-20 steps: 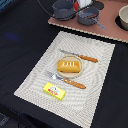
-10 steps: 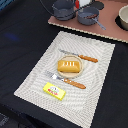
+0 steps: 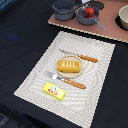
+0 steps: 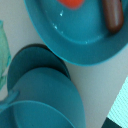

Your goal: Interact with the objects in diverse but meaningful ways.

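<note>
We see the orange ridged bread block [image 3: 69, 66] on the striped placemat [image 3: 100, 90], the yellow labelled bar [image 3: 54, 90] nearer its edge, the red tomato [image 3: 89, 12] in the grey pot [image 3: 86, 16]; we cannot tell the gripper's state

You're looking at a striped placemat [image 3: 67, 70] spread on the dark surface [image 3: 20, 40]. At its middle sits the orange ridged bread block [image 3: 69, 66] on a pale plate. Just behind it lies a knife [image 3: 80, 56] with an orange handle, just in front a fork [image 3: 67, 80] with the same handle. The yellow labelled bar [image 3: 54, 90] rests near the mat's front edge. Further back, on a pinkish tray [image 3: 107, 27], a red tomato [image 3: 89, 12] sits in a grey long-handled pot [image 3: 87, 16].
</note>
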{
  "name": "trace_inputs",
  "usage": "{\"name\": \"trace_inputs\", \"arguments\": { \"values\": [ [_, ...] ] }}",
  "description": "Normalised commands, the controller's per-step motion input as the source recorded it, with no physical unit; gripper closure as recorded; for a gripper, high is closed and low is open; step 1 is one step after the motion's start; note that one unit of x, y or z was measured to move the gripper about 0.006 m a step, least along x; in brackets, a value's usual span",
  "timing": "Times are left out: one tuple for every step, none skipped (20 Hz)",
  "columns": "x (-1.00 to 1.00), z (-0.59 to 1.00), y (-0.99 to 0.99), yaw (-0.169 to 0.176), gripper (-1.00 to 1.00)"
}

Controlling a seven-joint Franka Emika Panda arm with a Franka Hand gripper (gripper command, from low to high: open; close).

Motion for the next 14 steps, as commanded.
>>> {"name": "trace_inputs", "arguments": {
  "values": [
    [0.45, 0.49, 0.46, -0.079, -1.00],
    [0.42, 0.54, 0.37, -0.093, -1.00],
    [0.39, 0.58, 0.30, -0.097, -1.00],
    [0.42, 0.59, 0.25, -0.115, -1.00],
    [0.45, 0.59, 0.22, -0.144, -1.00],
    [0.39, 0.56, 0.10, -0.203, -1.00],
    [0.29, 0.48, 0.00, -0.269, -1.00],
    [0.24, 0.42, 0.00, -0.300, -1.00],
    [0.25, 0.41, 0.00, -0.295, -1.00],
    [0.27, 0.38, 0.00, -0.284, -1.00],
    [0.32, 0.32, -0.01, -0.258, -1.00],
    [0.28, 0.28, 0.00, -0.211, -1.00],
    [0.22, 0.21, -0.02, -0.160, -1.00],
    [0.21, 0.11, -0.07, -0.122, -1.00]
  ]
}}
